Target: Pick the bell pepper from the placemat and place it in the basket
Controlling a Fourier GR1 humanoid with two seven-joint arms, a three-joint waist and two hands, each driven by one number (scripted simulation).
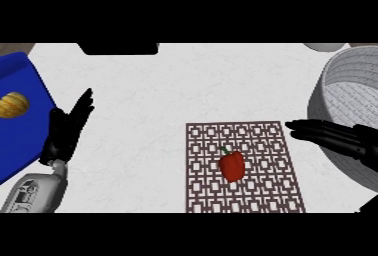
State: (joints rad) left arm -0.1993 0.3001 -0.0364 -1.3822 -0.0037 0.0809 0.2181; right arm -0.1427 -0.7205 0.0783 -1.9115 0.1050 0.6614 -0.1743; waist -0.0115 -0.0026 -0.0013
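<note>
Now you have the small red bell pepper [232, 166] with its green stem lying on the brown patterned placemat [275, 150], a little left of the mat's middle, and nothing touches it. Your right hand [330, 136] is at the placemat's right edge, its black fingers stretched out straight toward the left and holding nothing; it is near the pepper but still apart from it. The grey round basket [336, 75] stands just to the right of the placemat, behind that hand, and I see nothing inside it.

The step in hand, as I judge it, is the reach to the pepper. To do it well, bring the right hand over the mat until the pepper is between the thumb and the fingers, then go down before you close. The pepper is smooth and rounded, so it may roll away if one finger touches first; take it across its wide body, not at the stem.

Your left hand [68, 131] rests open, fingers up, well to the left of the placemat, beside a blue tray [29, 90] that carries a yellow round thing [12, 104]. Leave it there.

No brand, label or writing can be read on any thing here.
</note>
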